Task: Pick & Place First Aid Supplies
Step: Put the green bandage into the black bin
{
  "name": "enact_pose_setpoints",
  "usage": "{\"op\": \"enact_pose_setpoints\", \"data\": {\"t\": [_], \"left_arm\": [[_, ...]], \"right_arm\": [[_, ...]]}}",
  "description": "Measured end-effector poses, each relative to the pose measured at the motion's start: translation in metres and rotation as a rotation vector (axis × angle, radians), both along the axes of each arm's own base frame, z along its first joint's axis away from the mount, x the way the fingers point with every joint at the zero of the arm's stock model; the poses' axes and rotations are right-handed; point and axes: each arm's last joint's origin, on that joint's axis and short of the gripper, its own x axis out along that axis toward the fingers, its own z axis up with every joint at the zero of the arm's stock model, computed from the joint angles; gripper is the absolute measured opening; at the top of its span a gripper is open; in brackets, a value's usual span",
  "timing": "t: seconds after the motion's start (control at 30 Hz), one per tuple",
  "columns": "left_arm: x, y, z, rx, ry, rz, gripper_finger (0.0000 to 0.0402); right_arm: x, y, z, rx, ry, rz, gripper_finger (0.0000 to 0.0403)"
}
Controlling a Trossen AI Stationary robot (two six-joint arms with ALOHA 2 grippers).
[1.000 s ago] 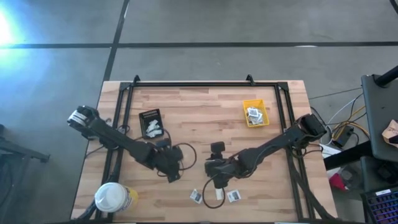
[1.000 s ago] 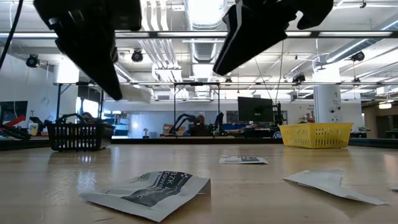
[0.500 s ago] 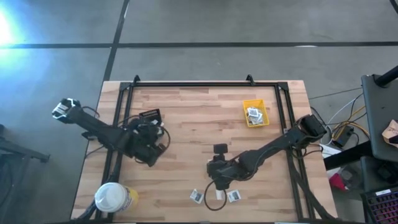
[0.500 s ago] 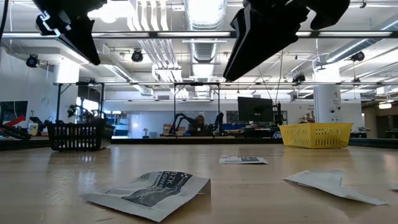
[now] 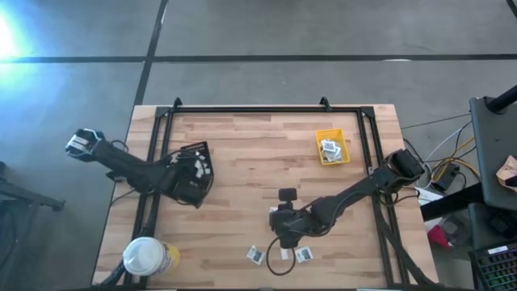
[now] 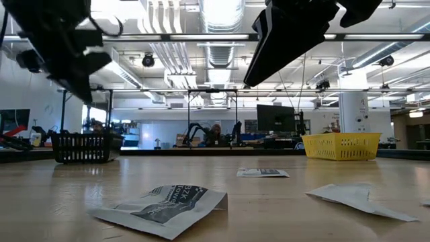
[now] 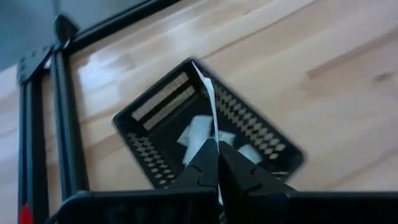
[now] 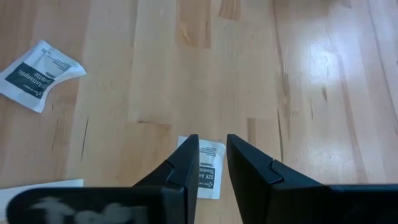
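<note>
A wipe packet (image 8: pixel 208 167) lies flat on the counter (image 8: pixel 249 74) below the right gripper (image 8: pixel 212 163)'s slightly open jaws; left gripper (image 7: pixel 213 163) pinches a strip (image 7: pixel 208 99) above the black tray (image 7: pixel 261 134). Thin packet may slip out.

On the packet (image 8: pixel 37 74) at the upper left of the right wrist view, light print is seen on a dark field; a word like "Antiseptic" can be partly read, the smaller lines cannot. On the packet (image 8: pixel 208 169) at the lower centre of the same view, "BZK" and "Towelette" are partly read. In the low view, "BZK" and part of "Towelette" are read on the packet (image 6: pixel 161 205) at the lower left. No other text is legible.
</note>
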Motion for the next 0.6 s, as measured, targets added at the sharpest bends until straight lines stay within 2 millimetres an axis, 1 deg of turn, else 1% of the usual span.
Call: {"op": "enact_pose_setpoints", "data": {"t": [0.17, 0.33, 0.43, 0.6], "left_arm": [[-0.002, 0.008, -0.024, -0.013, -0.025, 0.053, 0.0], [0.0, 0.012, -0.046, -0.03, -0.074, 0.026, 0.0], [0.0, 0.013, -0.053, -0.03, -0.082, 0.009, 0.0], [-0.003, 0.015, -0.057, -0.023, -0.061, 0.014, 0.0]], "right_arm": [[0.0, 0.0, 0.0, 0.0, 0.0, -0.001, 0.0075], [0.0, 0.0, 0.0, 0.0, 0.0, 0.0, 0.0081], [0.0, 0.0, 0.0, 0.0, -0.001, 0.0, 0.0085], [0.0, 0.0, 0.0, 0.014, -0.003, -0.014, 0.0084]]}}
